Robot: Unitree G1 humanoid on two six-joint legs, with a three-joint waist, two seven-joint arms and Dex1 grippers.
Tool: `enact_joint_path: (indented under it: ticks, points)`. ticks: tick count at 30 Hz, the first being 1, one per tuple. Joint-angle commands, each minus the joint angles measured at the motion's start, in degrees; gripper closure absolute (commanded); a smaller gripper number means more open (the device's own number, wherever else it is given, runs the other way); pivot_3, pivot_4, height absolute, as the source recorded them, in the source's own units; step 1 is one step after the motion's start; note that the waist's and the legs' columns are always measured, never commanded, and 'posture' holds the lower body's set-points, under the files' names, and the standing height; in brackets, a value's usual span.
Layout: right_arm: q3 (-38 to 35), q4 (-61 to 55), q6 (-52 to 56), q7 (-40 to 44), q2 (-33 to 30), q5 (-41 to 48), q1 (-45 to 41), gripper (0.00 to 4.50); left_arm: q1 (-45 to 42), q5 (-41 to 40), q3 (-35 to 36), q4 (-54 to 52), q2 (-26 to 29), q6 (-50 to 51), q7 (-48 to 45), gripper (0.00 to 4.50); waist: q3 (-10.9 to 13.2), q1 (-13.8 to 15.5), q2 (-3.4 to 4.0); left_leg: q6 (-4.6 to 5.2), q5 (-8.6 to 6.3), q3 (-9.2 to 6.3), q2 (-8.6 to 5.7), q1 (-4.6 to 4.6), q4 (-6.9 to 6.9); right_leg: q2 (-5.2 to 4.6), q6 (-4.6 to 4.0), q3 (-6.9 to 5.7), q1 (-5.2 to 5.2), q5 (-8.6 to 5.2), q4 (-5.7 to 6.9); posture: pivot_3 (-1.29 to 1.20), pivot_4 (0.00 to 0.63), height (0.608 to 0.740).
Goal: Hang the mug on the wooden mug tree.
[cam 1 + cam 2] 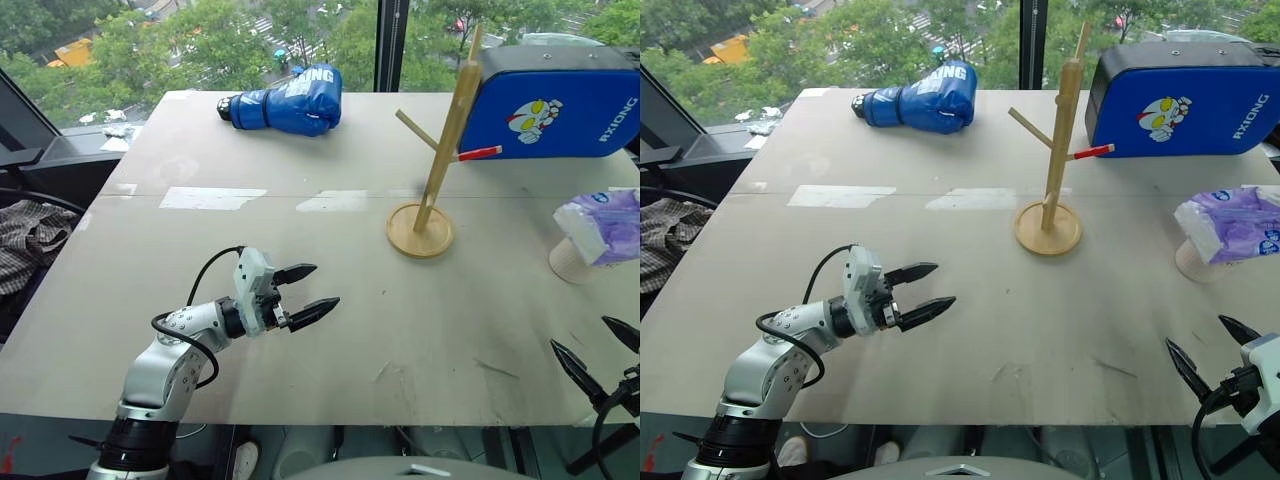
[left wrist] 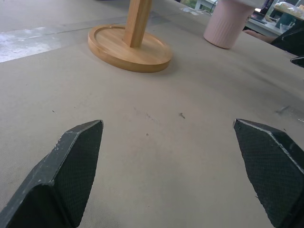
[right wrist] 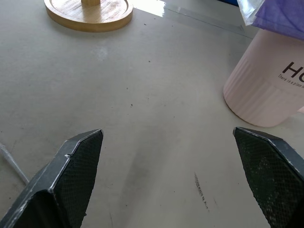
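On the tabletop's right edge, the mug (image 1: 570,260): I see it standing, partly under a tissue packet (image 1: 605,222), not lifted.
Mug tree (image 1: 440,150): pegs bare.
Right hand (image 1: 598,352): released, near the mug.
Left hand (image 1: 304,293): released, empty.
Progress: I judge everything remains.

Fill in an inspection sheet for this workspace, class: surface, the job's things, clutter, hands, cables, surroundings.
Surface: grey table, scuffed, pale tape patches across the middle.
Job's things: wooden mug tree upright on its round base, pegs bare, one red; mug standing on the table to its right, partly under the tissue packet.
Clutter: blue boxing glove and blue pad at the far edge.
Hands: left hand open above the table, holding nothing; right hand open, holding nothing.
Cables: black cable looping along the left arm.
Surroundings: windows, trees outside.
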Motion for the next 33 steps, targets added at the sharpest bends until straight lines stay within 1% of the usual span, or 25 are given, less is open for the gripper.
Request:
enact_joint_path:
  ticks: [1, 3, 7, 9, 12, 15, 19, 22, 25, 27, 28, 30, 31, 33]
  points:
    - [-0.5, -3.0, -0.1, -2.0, 0.1, -0.3, -1.0, 0.06, -1.4, -1.4, 0.9, -1.8, 0.9, 0.3, -1.0, 0.0, 0.0, 0.0, 0.0, 0.0, 0.0, 0.0, 0.0, 0.0, 0.0, 0.0, 0.0, 0.0, 0.0, 0.0, 0.0, 0.0, 0.15, 0.74]
    - [0.5, -7.2, 0.7, -5.3, 0.6, -1.1, -2.7, 0.06, -3.6, -2.3, 0.6, -1.5, 0.9, 0.7, -2.3, 0.0, 0.0, 0.0, 0.02, 0.0, 0.0, 0.0, 0.01, 0.0, 0.0, 0.0, 0.0, 0.0, 0.0, 0.0, 0.01, 0.0, 0.15, 0.74]
    - [-1.7, -16.3, 7.4, -12.2, -0.9, -3.1, -5.3, 0.06, -5.4, -2.3, -1.2, -2.3, 2.1, -0.9, -7.7, 0.0, -0.1, 0.0, 0.12, -0.01, 0.01, -0.01, 0.0, -0.01, 0.01, 0.0, 0.0, -0.02, -0.01, 0.0, 0.02, 0.0, 0.15, 0.74]
    - [-3.2, -19.2, 11.3, -14.1, -2.7, -1.7, -7.4, 0.06, -6.0, -2.7, -1.6, -2.8, 2.8, -1.2, -10.1, 0.0, -0.1, 0.0, 0.12, -0.22, 0.12, -0.01, 0.0, -0.02, 0.0, 0.03, 0.0, -0.02, -0.01, 0.0, -0.02, 0.0, 0.15, 0.74]
    - [-4.1, -20.2, 14.7, -15.2, -7.3, -3.9, -12.0, 0.06, -7.8, -3.5, -2.1, -2.8, 3.2, -1.5, -12.8, 0.0, 0.0, 0.0, 0.1, -0.26, 0.15, -0.01, -0.03, -0.06, 0.01, 0.02, 0.0, -0.03, -0.02, 0.0, -0.06, 0.0, 0.15, 0.74]
    - [-3.0, -18.0, 18.9, -16.4, -12.5, -8.7, -16.1, 0.06, -9.0, -3.7, -2.4, -2.8, 3.0, -1.8, -14.3, 0.0, 0.0, 0.0, 0.1, -0.25, 0.15, -0.02, -0.04, -0.02, 0.03, 0.04, 0.0, -0.07, 0.01, 0.0, -0.02, 0.0, 0.15, 0.74]
    - [0.2, -9.5, 19.1, -15.7, -17.8, -13.8, -20.9, 0.06, -9.8, -4.2, -2.7, -3.9, 2.4, -1.6, -14.4, 0.0, 0.0, -0.1, 0.05, -0.25, 0.15, -0.01, -0.05, -0.04, 0.03, 0.07, 0.0, -0.07, 0.01, 0.0, -0.04, 0.0, 0.15, 0.74]
    - [3.6, -2.4, 18.0, -13.9, -20.8, -16.8, -23.7, 0.06, -9.7, -4.9, -2.9, -6.2, 2.2, -1.1, -13.9, 0.0, 0.0, -0.2, 0.0, -0.24, 0.15, 0.03, -0.07, -0.05, 0.04, 0.05, 0.01, -0.05, 0.02, 0.0, -0.04, 0.0, 0.15, 0.74]
    - [5.6, 2.1, 17.7, -12.4, -22.1, -17.8, -26.0, 0.06, -9.5, -6.0, -2.7, -8.1, 2.3, -0.4, -13.5, 0.0, 0.0, -0.4, 0.01, -0.24, 0.15, 0.02, -0.06, -0.06, 0.02, 0.06, 0.0, -0.06, 0.01, 0.0, -0.04, 0.0, 0.15, 0.74]
    - [6.9, 4.5, 17.2, -11.7, -23.1, -18.8, -27.9, 0.58, -9.4, -7.4, -2.3, -9.4, 2.4, 0.4, -13.3, 0.0, 0.0, -0.5, 0.01, -0.24, 0.15, 0.02, -0.05, -0.06, 0.01, 0.06, 0.0, -0.06, 0.01, 0.0, -0.03, 0.0, 0.15, 0.74]
    - [7.3, 5.2, 17.6, -11.6, -23.4, -19.2, -29.0, 0.99, -9.3, -7.8, -2.1, -9.8, 2.5, 0.5, -13.4, 0.0, 0.0, -0.5, 0.02, -0.23, 0.15, 0.02, -0.05, -0.06, 0.02, 0.06, 0.01, -0.04, 0.01, 0.0, -0.03, 0.0, 0.15, 0.74]
    - [7.4, 5.2, 18.1, -11.2, -23.8, -19.3, -30.7, 1.92, -9.1, -8.2, -1.7, -9.9, 2.5, 0.3, -13.3, 0.0, 0.0, -0.6, 0.02, -0.23, 0.15, 0.04, -0.04, -0.04, 0.03, 0.07, 0.01, -0.02, 0.01, 0.0, -0.03, 0.0, 0.15, 0.74]
    - [7.4, 5.1, 18.4, -11.0, -24.0, -19.3, -31.4, 2.47, -9.1, -8.5, -1.5, -9.8, 2.4, 0.1, -13.3, 0.0, 0.0, -0.6, 0.02, -0.23, 0.15, 0.05, -0.05, -0.04, 0.03, 0.07, 0.01, -0.02, 0.01, 0.0, -0.02, 0.0, 0.15, 0.74]
    - [7.2, 4.7, 18.6, -10.1, -24.2, -19.2, -32.0, 3.38, -9.0, -8.8, -1.3, -9.5, 2.1, -0.1, -13.3, 0.0, 0.0, -0.5, 0.01, -0.24, 0.15, 0.03, -0.04, -0.04, 0.03, 0.08, 0.01, -0.04, 0.01, 0.0, -0.02, 0.0, 0.15, 0.74]
